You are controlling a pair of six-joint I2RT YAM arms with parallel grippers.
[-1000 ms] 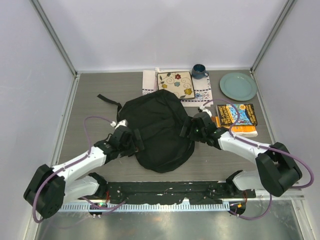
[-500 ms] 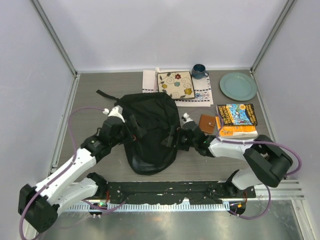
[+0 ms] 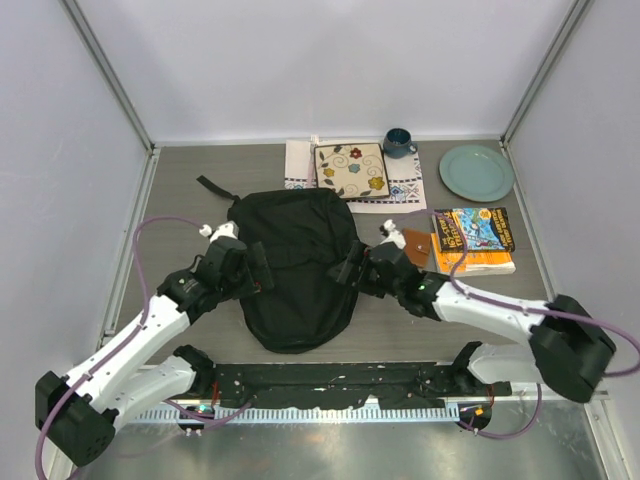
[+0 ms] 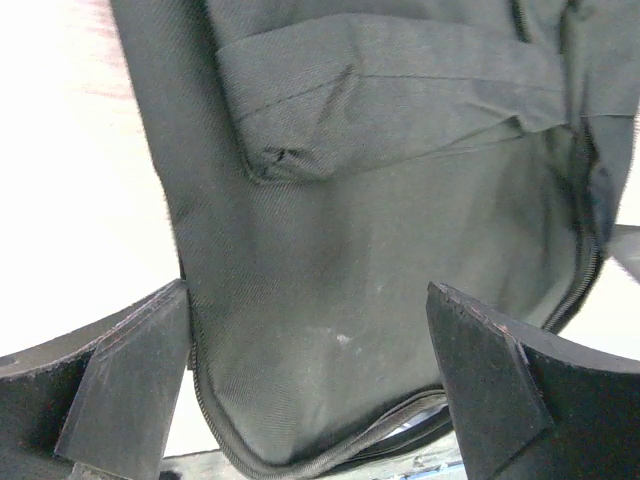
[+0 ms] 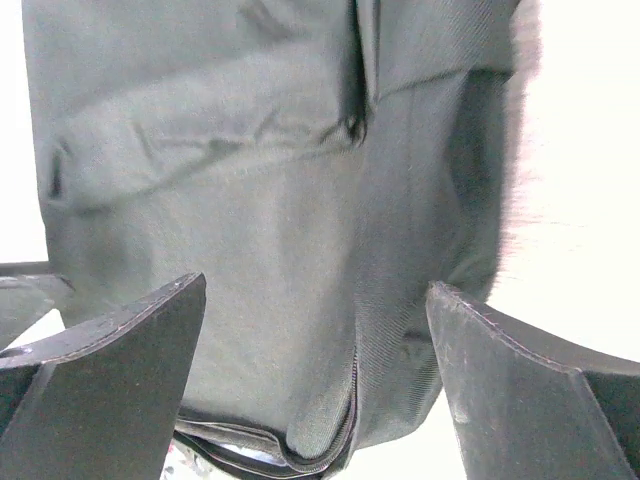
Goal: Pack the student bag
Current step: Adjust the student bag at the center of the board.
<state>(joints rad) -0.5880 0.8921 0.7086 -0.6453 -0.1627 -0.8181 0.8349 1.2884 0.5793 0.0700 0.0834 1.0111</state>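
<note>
On the tabletop, near the middle, the student bag (image 3: pixel 295 270) lay flat, with one strap (image 3: pixel 214 189) poking out at its far left corner. Your left hand (image 3: pixel 256 274) was at the bag's left side and your right hand (image 3: pixel 350 270) was at its right side. Both hands were wide open and held nothing (the wrist views showed only bag cloth between the fingers).

I think you were at the start: getting the bag ready to fill. It looked unzipped at the near end, but I could not see its inside. The book (image 3: pixel 474 240) and the little brown square (image 3: pixel 414 246) lay just beside each other on the right, not packed yet. Farther back were a flowered square (image 3: pixel 351 168) on a white cloth (image 3: pixel 402 190), a blue mug (image 3: pixel 398 142) and a green plate (image 3: pixel 476 172).

The bag was soft, black and round at the edges. Its cloth had a fine weave and lots of wrinkles, with a folded flap across it and a zipper (image 4: pixel 588 255) running along the edge. Soft cloth like that would likely slip and bunch up. The next move probably called for reaching with the right hand for the little brown square. The book looked flat and stiff with a shiny cover, so it would need a wide mouth to slide in.
</note>
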